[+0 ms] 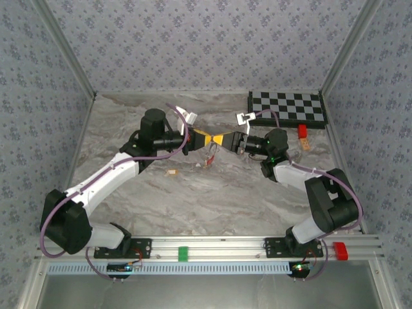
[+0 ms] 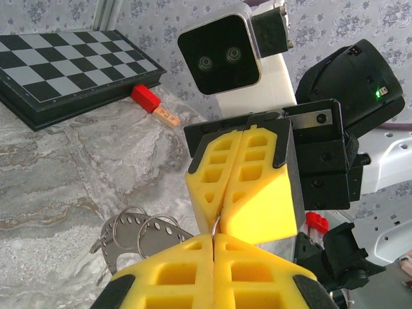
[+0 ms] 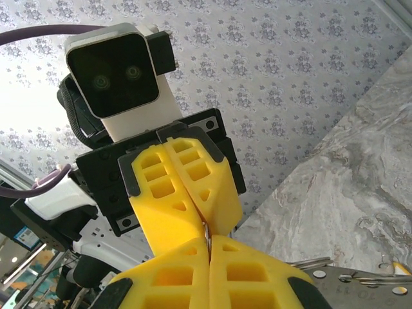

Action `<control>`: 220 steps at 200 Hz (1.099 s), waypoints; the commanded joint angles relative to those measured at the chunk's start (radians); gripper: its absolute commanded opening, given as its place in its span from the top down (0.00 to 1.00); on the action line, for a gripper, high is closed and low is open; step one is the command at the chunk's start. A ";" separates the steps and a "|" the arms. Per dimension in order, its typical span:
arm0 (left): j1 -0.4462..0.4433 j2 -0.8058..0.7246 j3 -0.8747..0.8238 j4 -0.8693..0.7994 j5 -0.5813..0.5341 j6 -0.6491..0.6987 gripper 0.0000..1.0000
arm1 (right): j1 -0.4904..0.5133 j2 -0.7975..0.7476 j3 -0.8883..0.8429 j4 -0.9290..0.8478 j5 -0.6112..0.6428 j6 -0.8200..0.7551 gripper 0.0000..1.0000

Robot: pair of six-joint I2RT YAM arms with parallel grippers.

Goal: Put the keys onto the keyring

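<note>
My left gripper [image 1: 206, 138] and right gripper [image 1: 215, 138] meet tip to tip above the middle of the table. Both are shut on the keyring [image 2: 217, 225], a thin silvery wire pinched between the two pairs of yellow fingers [image 3: 206, 232]. A perforated grey metal plate with wire rings [image 2: 129, 235] hangs just below the grip, and its edge shows in the right wrist view [image 3: 360, 280]. One small pale tan piece [image 1: 171, 172] lies on the table left of the grippers. An orange-tan wooden block lies by the red block, far right.
A folded chessboard [image 1: 288, 107] lies at the back right, with a red rectangular block [image 1: 301, 131] in front of it. Patterned walls close the table at the back and sides. A green marker [image 1: 183, 253] and a red clip [image 1: 339, 251] sit on the front rail.
</note>
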 commanded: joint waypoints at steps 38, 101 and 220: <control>0.034 -0.068 -0.025 0.090 -0.007 -0.067 0.65 | -0.001 -0.038 0.018 -0.066 0.014 -0.057 1.00; 0.028 -0.055 -0.040 0.091 -0.006 -0.083 0.66 | 0.005 -0.059 0.018 -0.109 0.028 -0.093 1.00; -0.009 -0.018 0.012 0.011 -0.037 -0.028 0.68 | 0.023 -0.152 0.018 -0.334 0.067 -0.302 1.00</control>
